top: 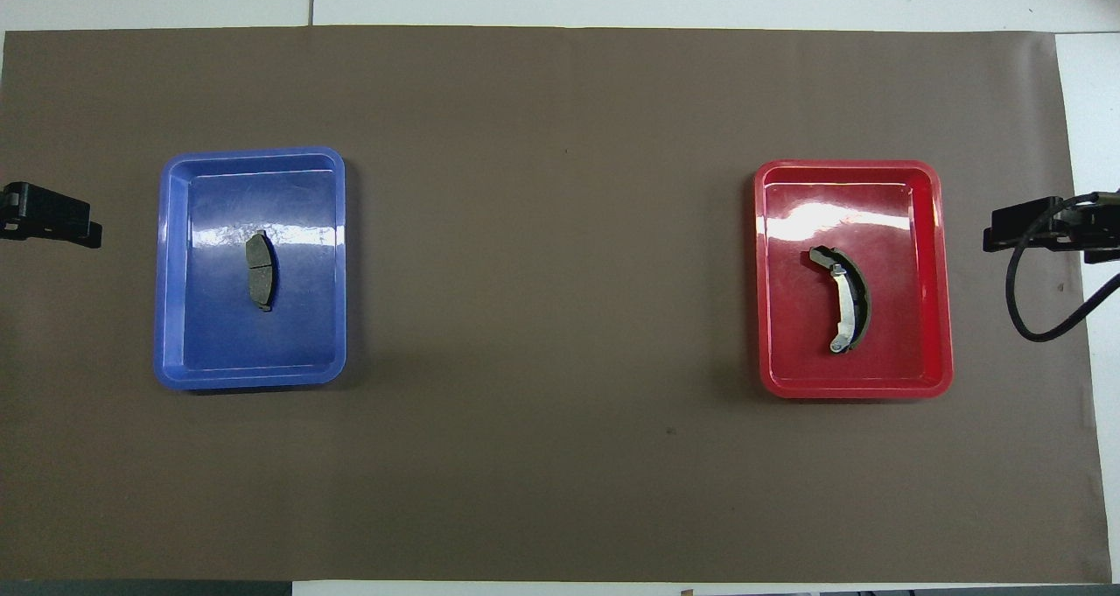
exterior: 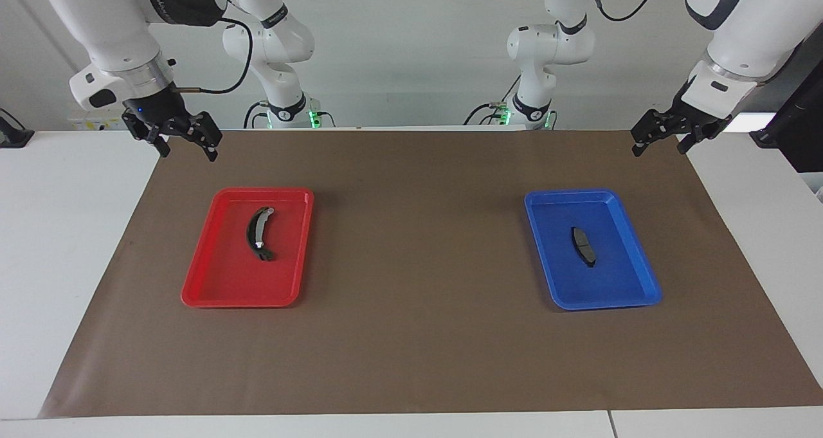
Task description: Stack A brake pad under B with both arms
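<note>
Brown mat (exterior: 418,335) covers the table. Pad A (exterior: 584,246) lies in the blue tray (exterior: 643,277) toward the left arm's end; B (exterior: 258,233) in the red tray (exterior: 212,283). Left gripper (exterior: 657,143) and right gripper (exterior: 186,145) hover spread above the mat's edges.

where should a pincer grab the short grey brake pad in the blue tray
Grip the grey brake pad across its narrow width at mid-length, coming straight down. It lies flat in the middle of the blue tray, well clear of the walls, so a sideways approach looks open. The left pincer hangs nearest its end.
</note>
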Motion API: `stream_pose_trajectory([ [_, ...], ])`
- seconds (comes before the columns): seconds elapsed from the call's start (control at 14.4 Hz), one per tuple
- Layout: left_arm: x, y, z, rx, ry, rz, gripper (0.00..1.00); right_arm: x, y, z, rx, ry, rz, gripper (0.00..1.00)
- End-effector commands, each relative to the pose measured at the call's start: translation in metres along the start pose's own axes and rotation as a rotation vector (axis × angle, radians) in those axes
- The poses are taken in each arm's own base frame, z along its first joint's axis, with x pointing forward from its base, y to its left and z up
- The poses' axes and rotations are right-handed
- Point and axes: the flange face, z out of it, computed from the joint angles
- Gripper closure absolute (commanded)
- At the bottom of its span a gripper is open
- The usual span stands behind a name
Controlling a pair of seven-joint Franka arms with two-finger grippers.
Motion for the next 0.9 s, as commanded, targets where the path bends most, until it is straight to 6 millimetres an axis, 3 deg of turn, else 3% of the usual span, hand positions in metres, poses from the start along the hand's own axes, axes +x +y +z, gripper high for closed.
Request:
stream_pose_trajectory([
  [0.0,-0.003,-0.002,0.0,-0.007,-0.009,0.004,0.01,-0.007,0.005,0.0,-0.001,0.001,-0.015,0.0],
  [0.28,-0.003,-0.002,0.0,-0.007,-0.009,0.002,0.01,-0.007,0.002,-0.001,-0.001,0.002,-0.02,0.0],
  [0.49,-0.003,-0.002,0.0,-0.007,-0.009,0.004,0.01,-0.015,-0.001,0.021,0.004,0.0,-0.021,0.0],
  [0.69,-0.007,-0.001,0.003,-0.008,-0.044,0.005,0.01,-0.028,0.001,0.068,0.012,0.015,-0.038,0.0],
  [0.83,-0.007,0.009,0.004,-0.005,-0.043,0.02,0.03,-0.02,-0.003,0.109,0.013,0.006,-0.098,0.0],
])
